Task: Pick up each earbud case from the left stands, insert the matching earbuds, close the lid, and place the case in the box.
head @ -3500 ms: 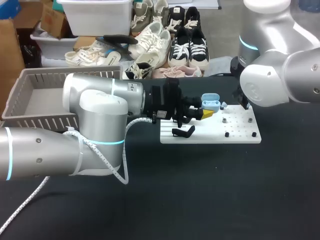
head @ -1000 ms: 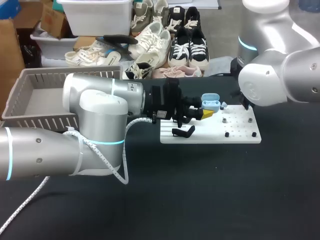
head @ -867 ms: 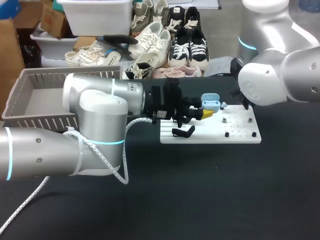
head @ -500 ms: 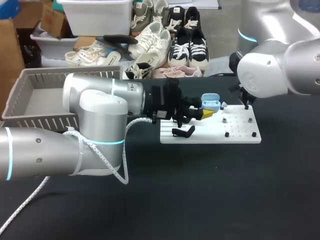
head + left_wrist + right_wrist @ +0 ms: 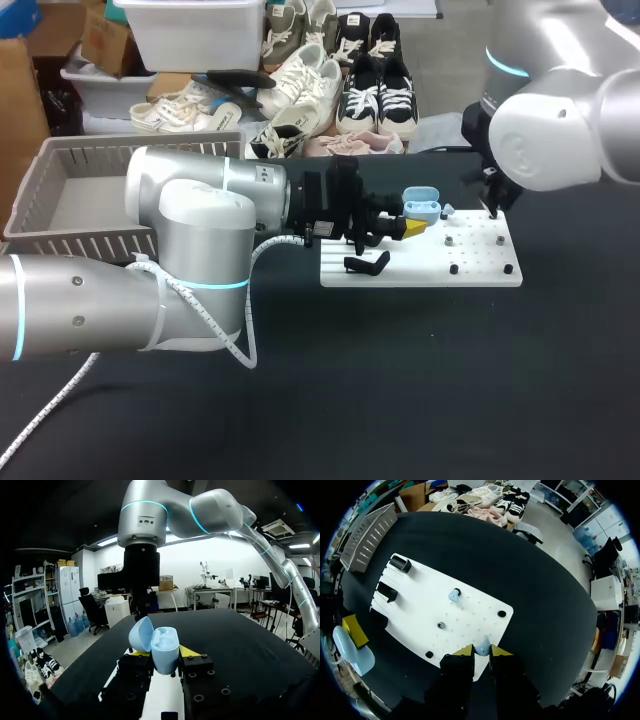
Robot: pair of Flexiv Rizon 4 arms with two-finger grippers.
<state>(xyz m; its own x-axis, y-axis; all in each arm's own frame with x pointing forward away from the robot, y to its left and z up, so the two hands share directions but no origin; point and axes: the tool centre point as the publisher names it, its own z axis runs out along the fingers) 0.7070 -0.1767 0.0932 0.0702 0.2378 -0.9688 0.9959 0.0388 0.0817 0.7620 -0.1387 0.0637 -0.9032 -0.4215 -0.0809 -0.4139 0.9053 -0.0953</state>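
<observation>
Since the earlier frames the right arm has lifted and drawn back toward the desk's far right corner, so its wrist now hangs higher over the white board; the left arm and its load have kept their place.

The right gripper (image 5: 481,650) has its yellow tips pinched close on a small light blue earbud (image 5: 481,653), held clear above the right end of the white board (image 5: 420,610). In the head view this gripper (image 5: 490,203) sits over the board's far right corner. A second earbud (image 5: 454,596) rests on the board near its middle, apart from the held one. Small dark pegs (image 5: 501,614) stand scattered over the board, and two black stands (image 5: 400,564) sit along its left end.

The left gripper (image 5: 162,654) is clamped on the light blue earbud case (image 5: 159,645), one finger on each side. The case's lid is tipped open, and the pale hollows inside face outward. From above, the earbud case (image 5: 421,207) is held at the middle of the board's far edge, with the left gripper (image 5: 412,227) reaching in level from the left. One black stand (image 5: 368,264) lies on the board just in front of it.

The white board (image 5: 480,265) lies on the black desk (image 5: 400,380) toward the far edge, right of the middle. A grey basket (image 5: 80,243) stands at the desk's far left corner, behind the left arm (image 5: 190,225), well apart from the board.
</observation>
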